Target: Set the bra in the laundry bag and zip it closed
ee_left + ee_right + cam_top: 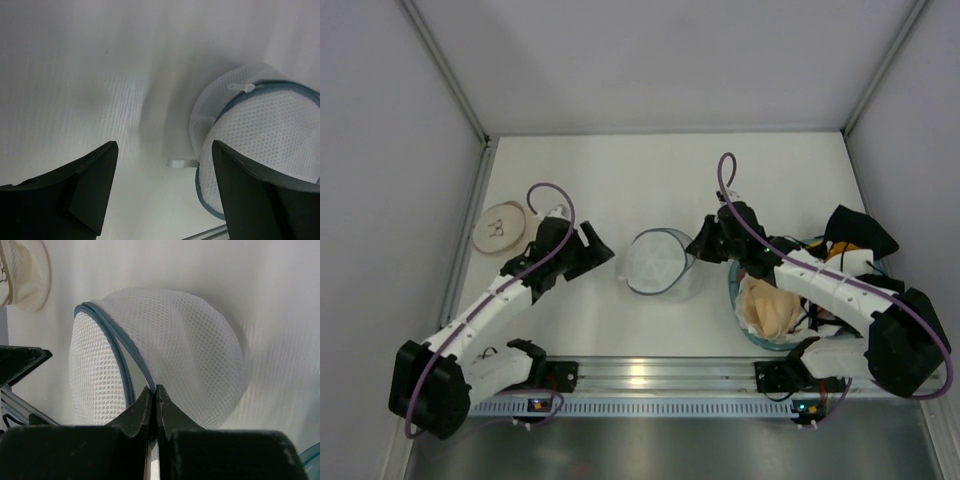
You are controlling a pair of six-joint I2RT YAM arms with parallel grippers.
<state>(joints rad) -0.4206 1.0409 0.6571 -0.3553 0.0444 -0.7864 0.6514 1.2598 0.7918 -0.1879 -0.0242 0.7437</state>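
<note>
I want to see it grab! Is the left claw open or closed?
Open. The left claw has its fingers wide apart, gripping nothing.

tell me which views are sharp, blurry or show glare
Top external: even soft light, glare on the metal rail, round white mesh laundry bag small but clear. Left wrist: the open left gripper is dark and soft-edged up close, the bag's weave sharper, faint shadow beside it. Right wrist: weave crisp, the shut right gripper nearly black at the zipper.
</note>
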